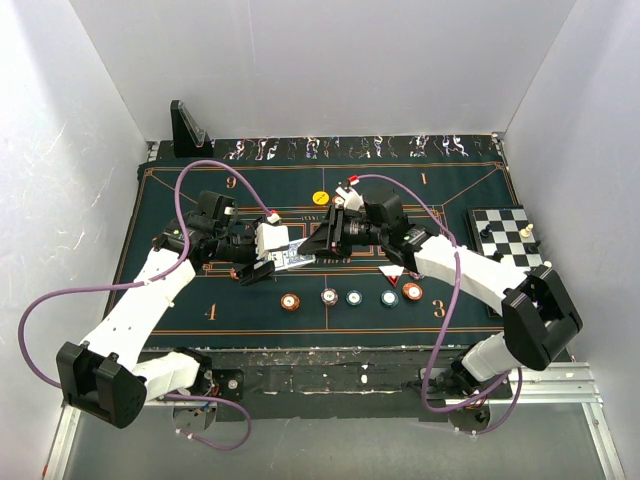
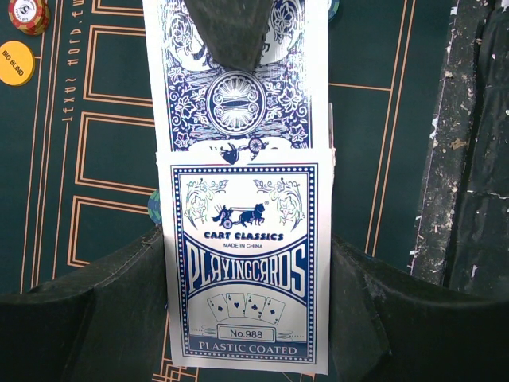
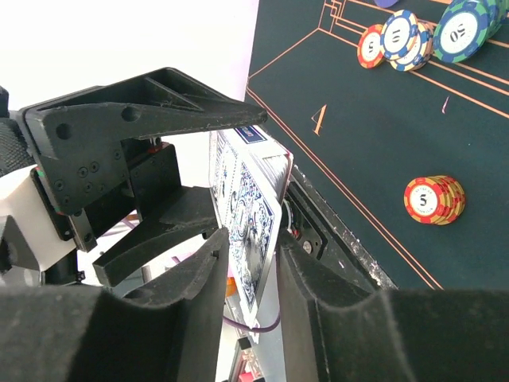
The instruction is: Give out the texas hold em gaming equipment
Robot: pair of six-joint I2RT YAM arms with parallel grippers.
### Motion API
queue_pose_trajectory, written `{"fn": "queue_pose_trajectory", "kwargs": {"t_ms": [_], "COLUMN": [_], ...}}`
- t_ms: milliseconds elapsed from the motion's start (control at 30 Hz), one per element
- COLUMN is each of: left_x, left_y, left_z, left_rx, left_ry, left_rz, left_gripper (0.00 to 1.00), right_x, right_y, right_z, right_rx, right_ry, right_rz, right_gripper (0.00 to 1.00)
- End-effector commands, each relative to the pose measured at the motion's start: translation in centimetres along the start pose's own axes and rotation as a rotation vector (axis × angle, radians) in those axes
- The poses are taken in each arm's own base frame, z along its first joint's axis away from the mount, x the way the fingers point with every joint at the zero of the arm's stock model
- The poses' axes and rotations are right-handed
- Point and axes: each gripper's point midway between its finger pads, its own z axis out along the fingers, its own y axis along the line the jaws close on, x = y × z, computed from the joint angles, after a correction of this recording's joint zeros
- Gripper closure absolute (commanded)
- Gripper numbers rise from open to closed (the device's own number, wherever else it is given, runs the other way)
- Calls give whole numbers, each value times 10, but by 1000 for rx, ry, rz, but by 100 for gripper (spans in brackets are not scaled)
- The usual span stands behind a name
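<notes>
Playing cards (image 2: 238, 103) are sticking partway out of their box (image 2: 242, 270), which my left gripper (image 2: 246, 255) is clamping by its sides above the mat (image 1: 180, 300). My right gripper (image 3: 250, 255) is closing on the protruding end. I am judging that a straight pull along the box axis, with the left grip firm, will keep the cards from bending or spilling onto the chips (image 1: 353, 297) lying in a row below

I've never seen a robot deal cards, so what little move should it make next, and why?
Probably: the right gripper draws back, away from the left gripper. The left clamps the card box; the right is closing on the blue-backed cards sticking out of its open end, so a short pull should slide them free.
</notes>
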Motion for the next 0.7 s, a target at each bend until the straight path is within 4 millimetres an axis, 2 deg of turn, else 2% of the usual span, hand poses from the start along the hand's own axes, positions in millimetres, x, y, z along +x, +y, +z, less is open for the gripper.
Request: {"fn": "queue_pose_trajectory", "kwargs": {"t_ms": [0, 400, 667], "left_x": [-21, -24, -24], "left_y": [9, 12, 10], "left_z": [-7, -8, -8], "left_rx": [-26, -36, -32], "left_ry": [-54, -60, -65], "left_rz": [40, 42, 42], "left_gripper": [89, 92, 94], "right_x": [-9, -9, -14], "right_y": [8, -5, -6], "right_z": [-13, -22, -33], "right_rx": [-14, 25, 53], "right_ry": [-44, -60, -93], "right_rz": [-38, -31, -52], "right_gripper": [65, 82, 84]}}
